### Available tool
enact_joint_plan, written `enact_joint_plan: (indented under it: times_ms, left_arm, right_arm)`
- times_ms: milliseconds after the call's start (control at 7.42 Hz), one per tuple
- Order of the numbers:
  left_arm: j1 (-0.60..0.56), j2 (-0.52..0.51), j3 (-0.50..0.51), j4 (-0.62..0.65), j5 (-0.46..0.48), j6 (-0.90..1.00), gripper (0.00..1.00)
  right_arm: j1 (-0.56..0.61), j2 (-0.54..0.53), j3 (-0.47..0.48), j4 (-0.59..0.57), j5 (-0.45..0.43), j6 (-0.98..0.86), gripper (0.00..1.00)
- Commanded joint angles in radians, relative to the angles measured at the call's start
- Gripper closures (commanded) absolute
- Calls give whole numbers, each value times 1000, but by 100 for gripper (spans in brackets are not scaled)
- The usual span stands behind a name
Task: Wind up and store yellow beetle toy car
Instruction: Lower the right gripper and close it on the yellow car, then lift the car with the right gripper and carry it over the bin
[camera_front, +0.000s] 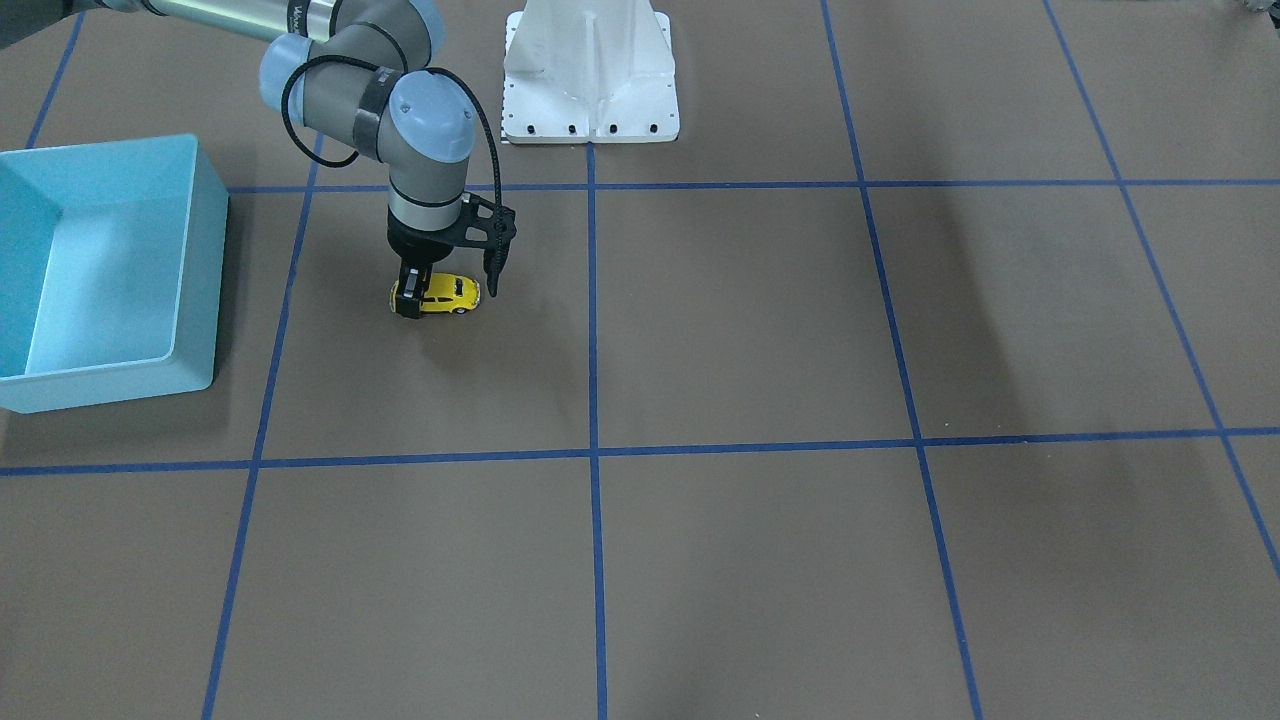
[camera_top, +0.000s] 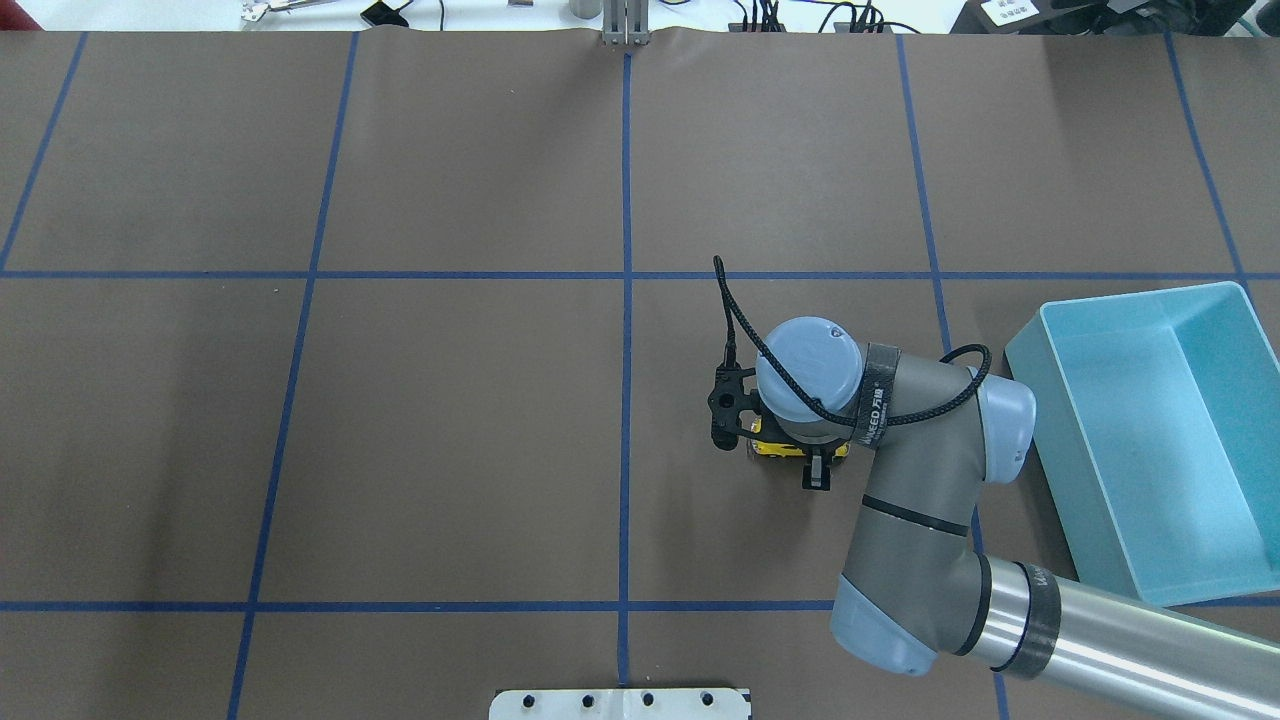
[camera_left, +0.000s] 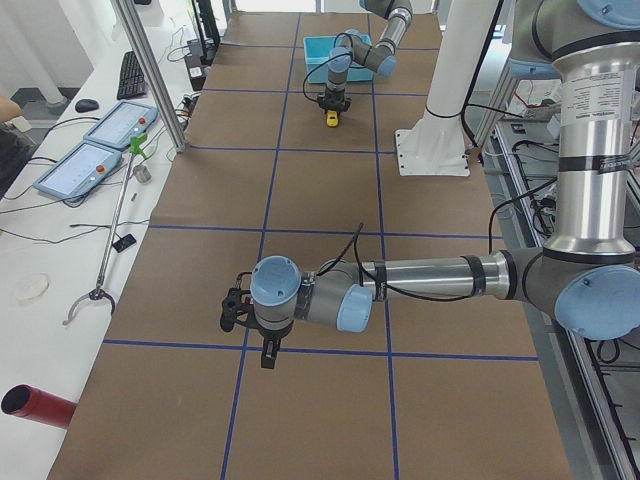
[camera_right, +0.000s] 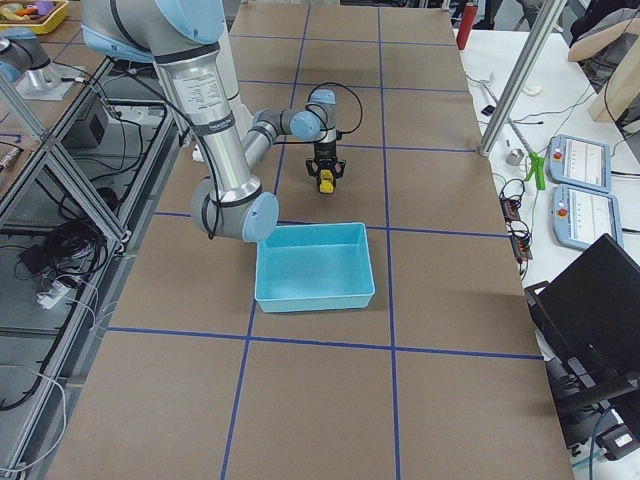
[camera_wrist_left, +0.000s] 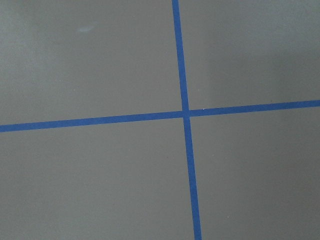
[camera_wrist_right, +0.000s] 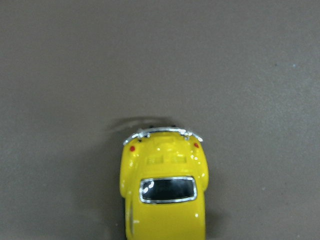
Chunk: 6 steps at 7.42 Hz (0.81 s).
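Note:
The yellow beetle toy car (camera_front: 452, 293) stands on its wheels on the brown table mat, to the left of the light blue bin (camera_top: 1030, 372) in the overhead view. My right gripper (camera_front: 412, 300) reaches straight down over one end of the car, with one finger on each side, and is closing on it. In the overhead view the wrist hides most of the car (camera_top: 772, 450). The right wrist view shows the car's rear (camera_wrist_right: 164, 192) on the mat. My left gripper (camera_left: 268, 358) hangs high above the mat, far from the car; I cannot tell whether it is open or shut.
The light blue bin (camera_front: 195, 290) sits near the right arm. The white robot base (camera_front: 590, 75) stands at the table's back edge. Blue tape lines (camera_wrist_left: 185, 114) mark a grid on the mat.

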Motion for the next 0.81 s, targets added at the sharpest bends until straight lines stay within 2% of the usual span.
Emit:
enact_joint_plan:
  times_ms: [0,135,404,539,674]
  left_arm:
    - [-1,0,0,0,0,0,0]
    - [1,0,0,0,0,0,0]
    - [-1,0,0,0,0,0,0]
    - [-1,0,0,0,0,0,0]
    - [-1,0,0,0,0,0,0]
  right_arm:
    - [-1,5,10,-1,7,4,100]
    - [8,5,28,-6,12,4,100]
    - [94,-6,112,-58,67,-2,100]
    - [143,-13,144,-62,67,-2,100]
    - [209,-28,160,-64,110,-3,100]
